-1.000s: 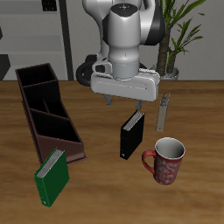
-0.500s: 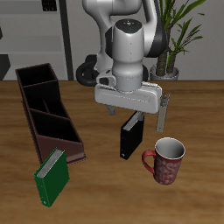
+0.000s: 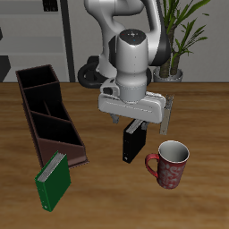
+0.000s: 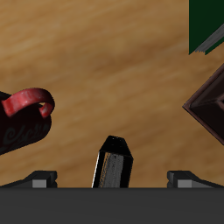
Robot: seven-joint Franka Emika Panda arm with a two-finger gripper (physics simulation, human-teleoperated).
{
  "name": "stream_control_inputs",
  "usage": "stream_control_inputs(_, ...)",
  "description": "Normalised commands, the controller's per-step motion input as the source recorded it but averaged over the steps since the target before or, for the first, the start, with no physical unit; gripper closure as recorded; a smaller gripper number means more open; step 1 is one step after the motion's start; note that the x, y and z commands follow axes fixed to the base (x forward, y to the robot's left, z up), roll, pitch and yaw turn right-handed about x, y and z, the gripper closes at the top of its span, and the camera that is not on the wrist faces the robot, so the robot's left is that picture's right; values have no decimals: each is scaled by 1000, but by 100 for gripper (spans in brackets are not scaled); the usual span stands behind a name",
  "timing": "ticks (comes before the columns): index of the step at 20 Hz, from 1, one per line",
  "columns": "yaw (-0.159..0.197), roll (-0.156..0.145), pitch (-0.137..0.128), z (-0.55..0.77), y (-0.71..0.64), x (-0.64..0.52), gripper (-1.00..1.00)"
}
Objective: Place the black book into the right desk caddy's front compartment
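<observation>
The black book (image 3: 132, 146) stands upright on the wooden table between the mug and the right desk caddy (image 3: 48, 111), a long maroon-brown box with slanted dividers. My gripper (image 3: 130, 123) hangs open directly above the book, its fingers at the level of the book's top edge. In the wrist view the book's top (image 4: 114, 161) with its white page edges lies midway between the two fingertips (image 4: 38, 178), which stand wide apart on either side of it without touching it. A corner of the caddy (image 4: 210, 105) shows in the wrist view too.
A red patterned mug (image 3: 168, 164) stands close beside the black book, nearer the front edge. A green book (image 3: 53, 179) stands at the caddy's front end. A potted plant (image 3: 179, 36) stands at the back.
The gripper has come down and a little toward the front edge, from above the book to its top edge. The book, mug and caddy have not moved.
</observation>
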Motion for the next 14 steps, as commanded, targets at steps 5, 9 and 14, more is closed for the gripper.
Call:
stream_control_inputs(5, -14, 6, 38, -189, -60, 54, -100)
stream_control_inputs(9, 20, 8, 44, -241, -4, 63, 100)
stream_control_inputs(14, -4, 7, 22, -109, -15, 14, 100)
